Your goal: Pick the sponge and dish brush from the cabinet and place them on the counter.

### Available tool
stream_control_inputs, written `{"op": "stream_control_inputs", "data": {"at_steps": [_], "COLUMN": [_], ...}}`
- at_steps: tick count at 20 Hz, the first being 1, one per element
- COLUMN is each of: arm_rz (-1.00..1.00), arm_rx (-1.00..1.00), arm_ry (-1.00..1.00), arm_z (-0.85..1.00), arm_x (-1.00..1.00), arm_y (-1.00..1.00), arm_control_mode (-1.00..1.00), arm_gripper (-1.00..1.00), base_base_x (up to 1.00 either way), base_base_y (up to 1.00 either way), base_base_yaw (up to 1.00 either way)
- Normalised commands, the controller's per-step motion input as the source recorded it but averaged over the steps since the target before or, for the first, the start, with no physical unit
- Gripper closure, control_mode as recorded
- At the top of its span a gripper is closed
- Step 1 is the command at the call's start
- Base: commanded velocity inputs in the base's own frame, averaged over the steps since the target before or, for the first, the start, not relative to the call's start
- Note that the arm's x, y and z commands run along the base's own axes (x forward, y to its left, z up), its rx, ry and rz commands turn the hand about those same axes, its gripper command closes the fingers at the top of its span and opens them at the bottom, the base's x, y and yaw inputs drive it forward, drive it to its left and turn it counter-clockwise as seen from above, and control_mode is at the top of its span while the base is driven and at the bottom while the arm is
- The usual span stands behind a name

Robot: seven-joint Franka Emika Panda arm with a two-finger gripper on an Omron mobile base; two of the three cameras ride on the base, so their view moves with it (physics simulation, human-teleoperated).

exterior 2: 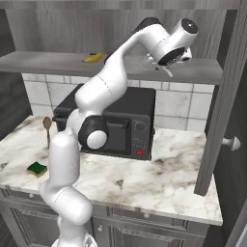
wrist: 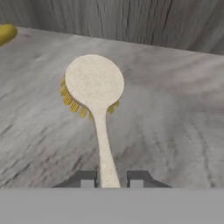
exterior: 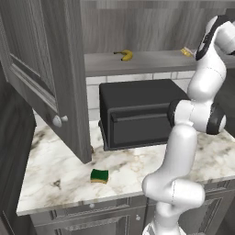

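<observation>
In the hand view the jaws [wrist: 111, 179] are sitting pinched in on the dish brush [wrist: 97, 94], one dark tip on each side of the pale handle near its end, so they are standing nearly closed with the handle caught between them. The handle is running straight away from the tips to the round speckled head, and yellow bristles are poking out from under the head against the grey shelf [wrist: 175, 122] of the cabinet [exterior: 50, 78].

In the right base view the hand [exterior 2: 170, 54] is reaching in over the right part of that shelf, wrist bent so the tips are pointing down and back toward the shelf, and a pale sliver of the brush is showing just beneath it. The white arm is rising from the base, folding at a dark elbow in front of the black microwave [exterior 2: 135, 120], then climbing up and to the right into the open cabinet.

A banana [exterior: 125, 55] is lying further left on the same shelf, well apart from the brush. The cabinet door is hanging open, its round knob facing out.

Below, the sponge [exterior: 99, 176] is resting green side up on the marble tabletop [exterior: 59, 160], near the front edge, left of the microwave. A brown long-handled spoon [exterior 2: 47, 126] is standing by the microwave's left side.
</observation>
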Motion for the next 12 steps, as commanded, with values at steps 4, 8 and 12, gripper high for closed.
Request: {"op": "stream_control_inputs", "data": {"at_steps": [4, 8, 12], "arm_rz": [0.0, 0.0, -0.01], "arm_rx": [-0.03, -0.08, -0.11], "arm_ry": [-0.16, -0.15, -0.09], "arm_z": [-0.05, 0.0, 0.0], "arm_x": [-0.73, -0.79, -0.75], "arm_y": [0.27, 0.52, 0.55], "arm_control_mode": [-1.0, -1.0, -1.0], "arm_gripper": [1.0, 1.0, 1.0], "base_base_x": [0.0, 0.0, 0.0], "base_base_y": [0.0, 0.0, 0.0], "base_base_yaw": [0.0, 0.0, 0.0]}}
